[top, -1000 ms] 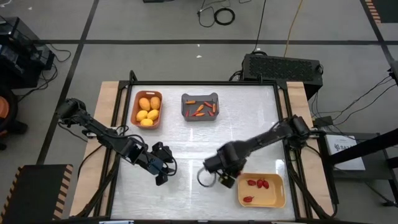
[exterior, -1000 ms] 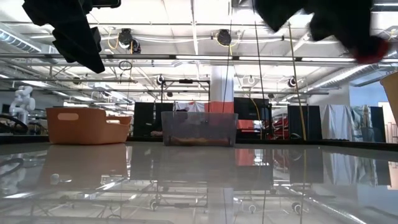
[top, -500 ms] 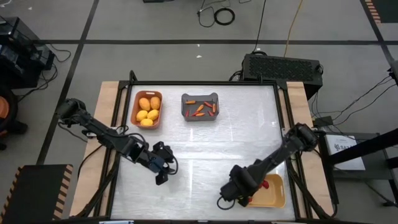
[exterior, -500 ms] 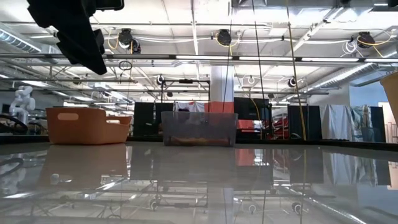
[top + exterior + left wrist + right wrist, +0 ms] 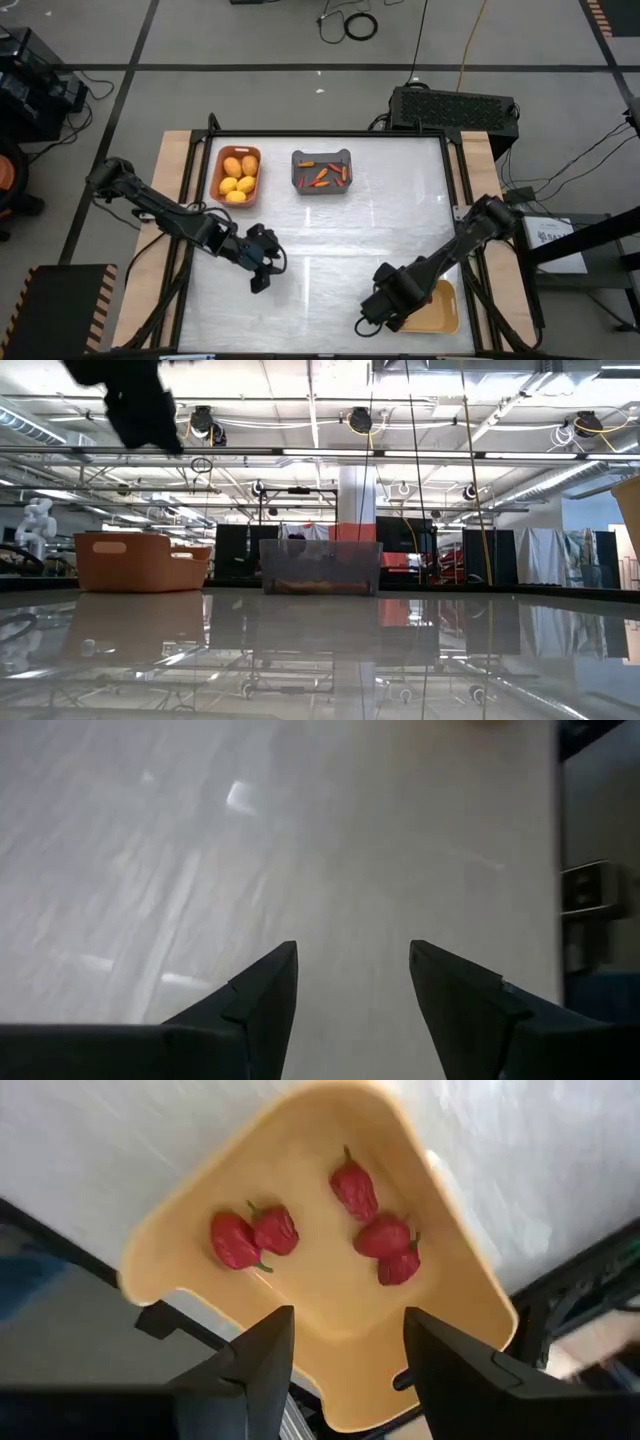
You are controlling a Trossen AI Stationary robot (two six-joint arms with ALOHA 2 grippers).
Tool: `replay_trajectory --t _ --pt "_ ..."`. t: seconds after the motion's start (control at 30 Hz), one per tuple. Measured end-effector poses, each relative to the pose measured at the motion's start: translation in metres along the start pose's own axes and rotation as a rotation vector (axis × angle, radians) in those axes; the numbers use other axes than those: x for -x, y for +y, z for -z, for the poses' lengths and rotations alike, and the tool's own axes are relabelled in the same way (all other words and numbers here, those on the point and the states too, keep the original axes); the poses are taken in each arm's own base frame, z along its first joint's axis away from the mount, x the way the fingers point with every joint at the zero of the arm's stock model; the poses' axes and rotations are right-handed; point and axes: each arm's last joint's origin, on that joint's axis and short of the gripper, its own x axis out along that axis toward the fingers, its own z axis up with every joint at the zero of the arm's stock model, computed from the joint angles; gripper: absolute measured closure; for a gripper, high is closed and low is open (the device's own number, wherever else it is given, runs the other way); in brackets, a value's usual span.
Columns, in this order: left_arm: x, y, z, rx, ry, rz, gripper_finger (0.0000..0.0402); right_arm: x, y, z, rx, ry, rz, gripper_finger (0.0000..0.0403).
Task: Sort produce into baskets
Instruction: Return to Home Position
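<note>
The pale yellow basket [image 5: 330, 1295] sits at the table's near right corner [image 5: 446, 308] with several dark-red berries [image 5: 268, 1232] lying on its floor. My right gripper [image 5: 345, 1348] hangs open above its left end [image 5: 380, 308], nothing between the fingers. My left gripper [image 5: 352, 988] is open over bare table, near left of centre [image 5: 262, 270]. At the far edge, the orange-brown basket [image 5: 237, 176] holds yellow-orange fruits, and the dark grey basket [image 5: 322, 170] holds slim orange-red peppers.
The glossy white tabletop [image 5: 350, 225] lies bare between the arms and the far baskets. In the low view, the orange-brown basket [image 5: 143, 561] and the grey basket [image 5: 320, 567] stand along the far edge. A black frame [image 5: 455, 190] borders the table.
My right gripper has swung from the table's near middle toward the near right corner and now hangs over the pale yellow basket, rolling its wrist on the way. It has left the low view. My left arm has stayed about where it was.
</note>
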Motion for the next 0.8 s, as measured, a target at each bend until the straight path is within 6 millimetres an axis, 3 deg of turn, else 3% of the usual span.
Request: replay_trajectory --t 0.2,0.47,0.63,0.8 --pt "0.03 0.004 -0.016 -0.032 -0.136 0.018 0.0201 0.029 -0.015 -0.001 0.062 -0.171 -0.141 0.022" --pt "0.084 0.026 -0.033 -0.066 -0.368 -0.016 0.0201 0.075 -0.037 -0.008 0.266 -0.559 -0.314 0.022" --pt "0.106 0.042 -0.039 -0.115 -0.46 -0.07 0.0201 0.097 -0.069 -0.013 0.307 -0.767 -0.311 0.022" --pt "0.115 0.061 -0.046 -0.099 -0.51 -0.147 0.0201 0.088 -0.122 -0.02 0.299 -0.85 -0.342 0.022"
